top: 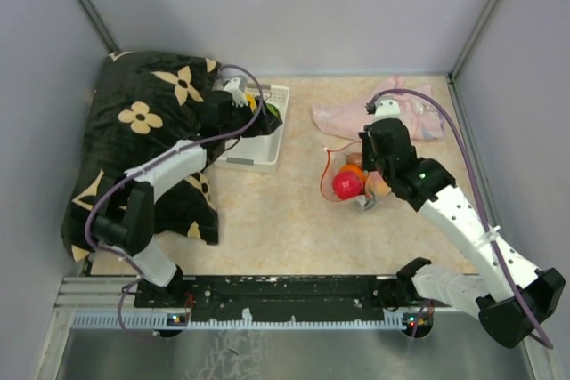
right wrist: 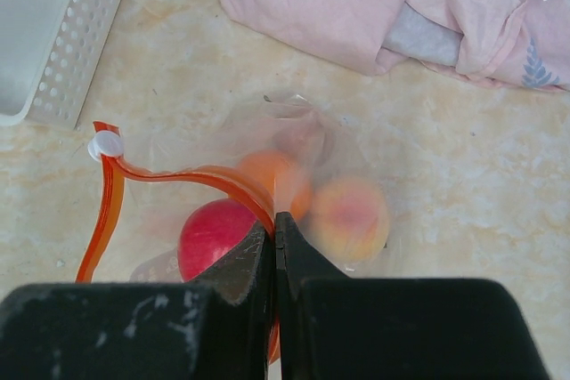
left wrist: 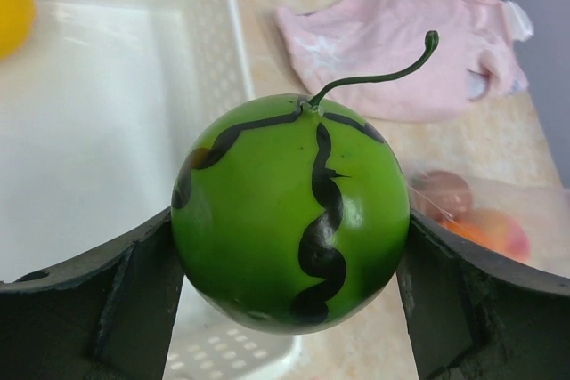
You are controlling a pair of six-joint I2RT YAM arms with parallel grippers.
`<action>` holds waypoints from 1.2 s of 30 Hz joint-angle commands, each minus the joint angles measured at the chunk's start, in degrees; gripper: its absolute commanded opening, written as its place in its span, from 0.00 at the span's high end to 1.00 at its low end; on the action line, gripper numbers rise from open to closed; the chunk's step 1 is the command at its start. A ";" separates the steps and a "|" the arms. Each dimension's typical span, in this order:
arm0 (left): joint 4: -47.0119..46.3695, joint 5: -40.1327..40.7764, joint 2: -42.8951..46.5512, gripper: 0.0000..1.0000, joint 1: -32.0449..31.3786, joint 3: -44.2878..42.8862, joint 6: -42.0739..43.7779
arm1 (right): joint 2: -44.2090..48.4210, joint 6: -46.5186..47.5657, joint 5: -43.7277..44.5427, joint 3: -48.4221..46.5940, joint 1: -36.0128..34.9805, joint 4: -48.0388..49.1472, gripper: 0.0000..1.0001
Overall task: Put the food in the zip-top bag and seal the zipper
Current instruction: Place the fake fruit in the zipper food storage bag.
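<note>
1. The green toy melon (left wrist: pixel 289 211) is clamped between the fingers of the left gripper (left wrist: pixel 289 251), right over the white basket (left wrist: pixel 214 60).
2. The zipper (right wrist: pixel 178 175) is pinched tight by the right gripper (right wrist: pixel 274 229).
3. The zip-top bag (right wrist: pixel 289 113) is found near the pink cloth (right wrist: pixel 329 6), with a red fruit (right wrist: pixel 214 233), orange fruit (right wrist: pixel 267 175) and peach fruit (right wrist: pixel 352 215) inside.

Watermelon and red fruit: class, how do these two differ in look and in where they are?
Look: the watermelon is green with dark wavy stripes and a stem; the red fruit is plain red. Place: the watermelon is gripped by the left gripper over the basket; the red fruit lies in the bag, its zipper pinched by the right gripper. Both are round, glossy toys.
</note>
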State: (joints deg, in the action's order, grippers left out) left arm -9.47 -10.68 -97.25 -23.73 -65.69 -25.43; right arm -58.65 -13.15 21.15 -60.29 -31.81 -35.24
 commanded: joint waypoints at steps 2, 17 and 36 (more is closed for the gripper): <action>-3.17 -0.99 8.71 0.36 -3.99 6.18 0.65 | 2.24 -0.90 -0.76 -0.74 0.41 1.24 0.98; -8.50 -2.21 22.84 0.34 -19.70 16.68 -0.56 | 2.98 -2.12 -1.99 -0.03 0.37 0.95 0.98; -18.39 -4.46 14.52 0.32 -30.88 10.23 2.39 | 2.40 -2.83 -5.88 -1.47 0.41 0.97 0.98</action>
State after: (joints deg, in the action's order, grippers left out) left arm -22.96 -14.85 -79.66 -52.95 -51.83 -24.58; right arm -57.36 -15.46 16.56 -59.99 -31.81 -36.32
